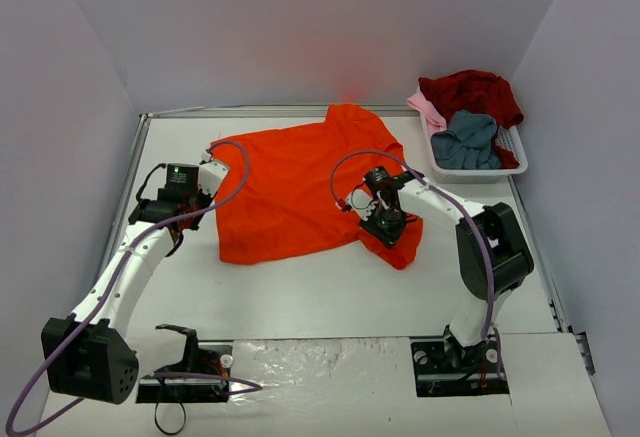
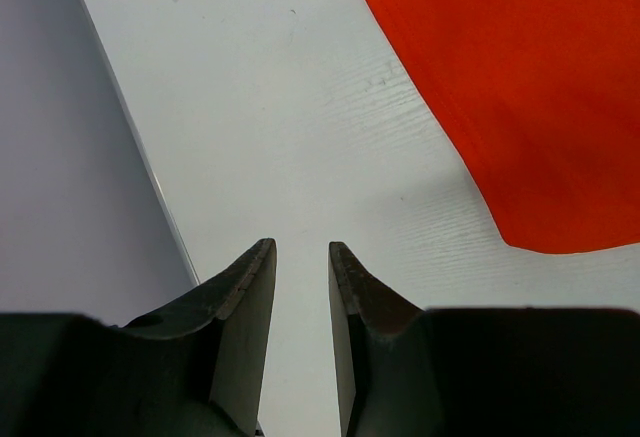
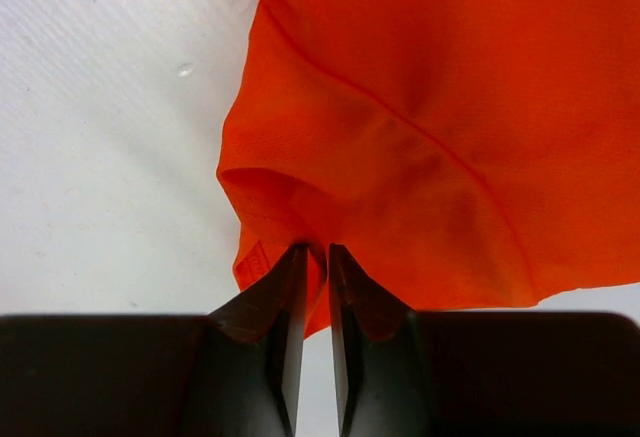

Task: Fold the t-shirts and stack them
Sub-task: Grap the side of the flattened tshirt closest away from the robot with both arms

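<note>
A bright orange-red t-shirt [image 1: 300,182] lies spread across the middle of the white table, its near right corner bunched up. My right gripper [image 1: 385,225] sits on that bunched part. In the right wrist view its jaws [image 3: 315,249] are shut on a fold of the orange cloth [image 3: 450,107] at the hem. My left gripper [image 1: 214,170] hovers at the shirt's left edge. Its jaws [image 2: 302,245] stand a little apart with only bare table between them, and the orange cloth [image 2: 540,87] lies off to its right, untouched.
A white slatted basket [image 1: 518,149] stands at the back right, holding a dark red shirt [image 1: 475,92], a grey-blue shirt [image 1: 468,142] and a pale pink one [image 1: 428,109]. Grey walls close in the table on the left, back and right.
</note>
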You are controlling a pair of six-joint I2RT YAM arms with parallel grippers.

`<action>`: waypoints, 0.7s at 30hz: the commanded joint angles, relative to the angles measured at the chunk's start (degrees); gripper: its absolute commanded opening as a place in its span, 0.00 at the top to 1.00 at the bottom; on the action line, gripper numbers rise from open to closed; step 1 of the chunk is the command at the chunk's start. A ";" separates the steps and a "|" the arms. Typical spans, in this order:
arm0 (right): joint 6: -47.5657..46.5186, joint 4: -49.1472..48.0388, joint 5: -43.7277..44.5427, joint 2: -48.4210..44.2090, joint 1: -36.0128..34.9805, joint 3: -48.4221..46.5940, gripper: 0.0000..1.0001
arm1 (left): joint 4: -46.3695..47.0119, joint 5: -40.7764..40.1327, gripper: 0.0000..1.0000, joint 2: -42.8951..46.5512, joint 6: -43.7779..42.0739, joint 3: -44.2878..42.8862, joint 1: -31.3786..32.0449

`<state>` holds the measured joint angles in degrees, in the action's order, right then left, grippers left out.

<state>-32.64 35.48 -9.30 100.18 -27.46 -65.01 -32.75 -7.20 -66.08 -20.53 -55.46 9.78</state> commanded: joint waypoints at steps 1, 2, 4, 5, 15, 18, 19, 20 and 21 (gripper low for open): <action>1.35 0.99 1.74 -0.69 -0.22 -2.31 0.90 | -0.21 0.96 0.73 1.57 0.85 0.62 -0.38; 1.44 0.90 2.00 -0.78 -0.22 -2.31 0.91 | -0.21 1.14 0.73 1.57 0.85 0.62 -0.46; 1.53 0.81 2.18 -1.04 -0.05 -2.22 0.93 | -0.21 1.22 0.73 1.57 0.85 0.62 -0.46; 1.62 0.81 2.70 -1.30 0.04 -2.14 0.94 | -0.21 1.31 0.73 1.49 0.85 0.53 -0.55; 2.85 -1.29 5.35 -1.39 2.68 -1.17 1.00 | -0.47 2.02 0.73 0.96 1.02 0.18 -0.55; 2.76 -1.47 5.35 -1.48 3.12 -0.91 1.00 | -0.56 2.19 0.73 1.05 1.02 0.09 -0.55; 2.76 -1.47 5.61 -1.48 3.29 -0.99 1.00 | -0.56 2.19 0.73 0.96 1.02 0.09 -0.55; 2.85 -1.73 5.70 -1.57 3.73 -0.82 1.00 | -0.56 2.19 0.73 0.96 1.02 0.09 -0.55; 2.85 -1.73 5.61 -1.57 3.99 -0.82 1.00 | -0.56 2.19 0.73 0.96 1.02 0.09 -0.47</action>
<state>-30.17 32.56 -5.06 100.18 -24.18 -65.76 -32.80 -5.48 -66.08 -20.32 -54.52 9.67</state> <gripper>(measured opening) 0.002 0.271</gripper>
